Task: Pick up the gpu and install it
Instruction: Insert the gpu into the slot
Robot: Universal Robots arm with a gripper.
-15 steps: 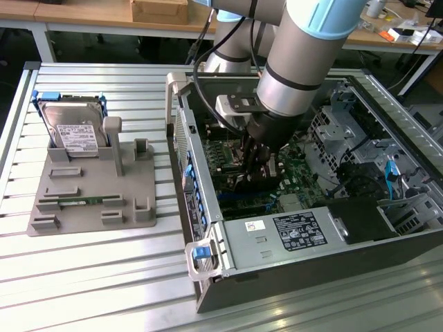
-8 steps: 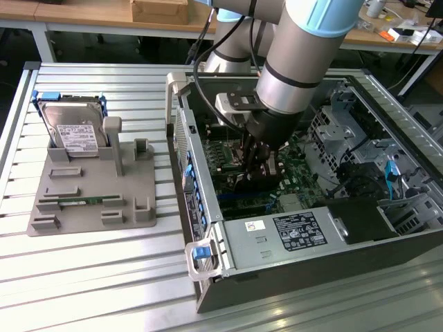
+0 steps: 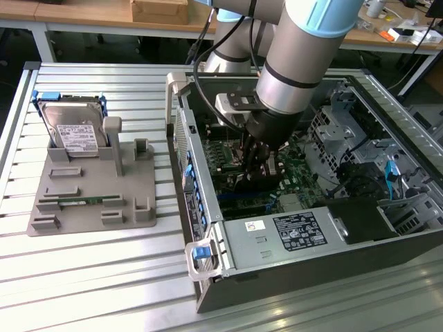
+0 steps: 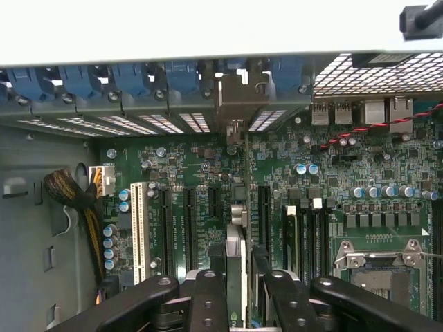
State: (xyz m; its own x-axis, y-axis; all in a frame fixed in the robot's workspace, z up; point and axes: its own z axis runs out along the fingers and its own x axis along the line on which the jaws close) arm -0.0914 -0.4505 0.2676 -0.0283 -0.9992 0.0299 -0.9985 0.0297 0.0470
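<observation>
In the wrist view the gpu (image 4: 237,214) stands edge-on as a thin card over the green motherboard (image 4: 367,166). Its silver end bracket (image 4: 239,97) meets the rear slot openings of the case. My gripper (image 4: 239,308) is shut on the card, with a black finger (image 4: 208,297) on each side of it. The card runs along a black expansion slot between neighbouring slots (image 4: 188,221). In the exterior view my gripper (image 3: 259,162) reaches down deep inside the open computer case (image 3: 277,277). Whether the card's lower edge is seated in the slot is hidden.
A grey holder tray (image 3: 90,200) lies at the exterior view's left with a silver hard drive (image 3: 73,128) and a narrow green memory stick (image 3: 83,200). Inside the case are a cable bundle (image 4: 66,190), a processor socket (image 4: 377,259) and metal drive cages (image 3: 339,124).
</observation>
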